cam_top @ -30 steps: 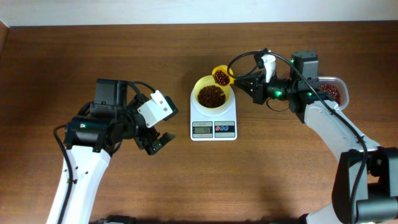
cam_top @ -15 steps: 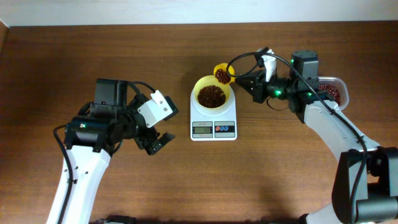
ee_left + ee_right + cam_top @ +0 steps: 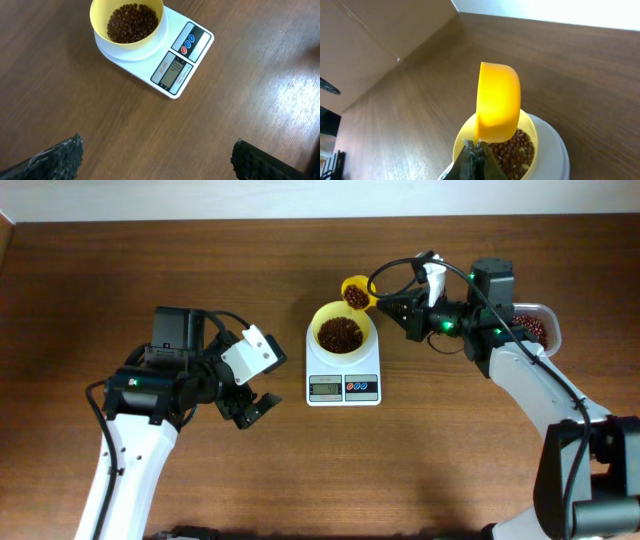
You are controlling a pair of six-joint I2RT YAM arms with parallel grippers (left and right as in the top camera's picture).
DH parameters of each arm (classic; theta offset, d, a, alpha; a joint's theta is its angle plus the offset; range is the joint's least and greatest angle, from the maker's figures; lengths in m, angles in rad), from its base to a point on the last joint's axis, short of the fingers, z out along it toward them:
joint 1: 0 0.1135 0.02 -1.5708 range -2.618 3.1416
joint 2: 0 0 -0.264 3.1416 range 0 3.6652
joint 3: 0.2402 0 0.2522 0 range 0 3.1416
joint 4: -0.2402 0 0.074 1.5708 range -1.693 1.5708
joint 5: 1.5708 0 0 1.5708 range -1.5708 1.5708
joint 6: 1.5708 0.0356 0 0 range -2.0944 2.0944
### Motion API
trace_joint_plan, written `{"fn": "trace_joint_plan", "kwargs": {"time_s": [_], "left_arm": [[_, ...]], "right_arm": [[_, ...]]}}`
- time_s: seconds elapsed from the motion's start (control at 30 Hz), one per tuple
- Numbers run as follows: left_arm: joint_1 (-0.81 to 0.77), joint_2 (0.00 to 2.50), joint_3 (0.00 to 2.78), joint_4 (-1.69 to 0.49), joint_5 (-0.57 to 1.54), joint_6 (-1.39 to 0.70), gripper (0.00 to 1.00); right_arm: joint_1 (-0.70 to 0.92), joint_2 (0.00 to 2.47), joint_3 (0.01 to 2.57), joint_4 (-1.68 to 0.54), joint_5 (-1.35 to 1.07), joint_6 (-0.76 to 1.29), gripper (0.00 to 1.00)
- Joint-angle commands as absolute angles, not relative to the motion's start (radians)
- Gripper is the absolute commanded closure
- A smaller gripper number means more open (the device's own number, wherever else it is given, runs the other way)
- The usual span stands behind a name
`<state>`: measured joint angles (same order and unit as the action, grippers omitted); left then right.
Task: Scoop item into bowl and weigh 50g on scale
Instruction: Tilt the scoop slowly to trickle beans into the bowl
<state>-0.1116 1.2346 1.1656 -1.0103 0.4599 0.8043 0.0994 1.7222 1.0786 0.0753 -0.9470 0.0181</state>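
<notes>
Now the right tool [image 3: 386,304], clamping the scoop [image 3: 354,291], has edged off the bowl [image 3: 322,316].

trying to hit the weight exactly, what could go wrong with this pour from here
1. From overhead, the scoop hangs over the bowl's far rim, partly outside it. Tipping there could drop beans onto the table or scale.
2. It holds a heap of beans, so dumping all at once might overshoot 50 g.
3. If it touches the rim, it could skew the reading.
</notes>
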Motion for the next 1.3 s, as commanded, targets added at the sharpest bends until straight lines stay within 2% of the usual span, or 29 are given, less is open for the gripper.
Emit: {"fn": "trace_joint_plan", "kwargs": {"time_s": [0.0,0.17,0.23,0.43,0.47,0.53,0.93,1.1,1.27], "left_arm": [[-0.110,1.234,1.183,-1.012,0.463,0.817,0.01],[-0.110,1.234,1.183,-1.012,0.464,0.817,0.01],[-0.110,1.234,1.183,-1.012,0.464,0.817,0.01],[-0.110,1.234,1.183,-1.012,0.463,0.817,0.01],[-0.110,1.234,1.183,-1.012,0.463,0.817,0.01],[-0.110,1.234,1.183,-1.012,0.463,0.817,0.01],[-0.110,1.234,1.183,-1.012,0.464,0.817,0.01],[-0.110,1.234,1.183,-1.012,0.463,0.817,0.01],[-0.110,1.234,1.183,-1.012,0.463,0.817,0.01]], "right_arm": [[0.111,1.725,1.083,0.071,-0.972,0.023,0.96],[0.126,1.728,1.083,0.018,-0.886,0.023,0.96],[0.126,1.727,1.083,0.064,-0.959,0.041,0.96],[0.126,1.729,1.083,0.038,-0.947,0.041,0.96],[0.126,1.740,1.083,0.005,-0.879,0.041,0.96],[0.124,1.740,1.083,0.028,-0.939,0.042,0.96],[0.124,1.741,1.083,0.015,-0.909,0.043,0.96],[0.125,1.741,1.083,0.034,-0.907,0.176,0.96],[0.124,1.742,1.083,0.011,-0.859,0.105,0.96]]}}
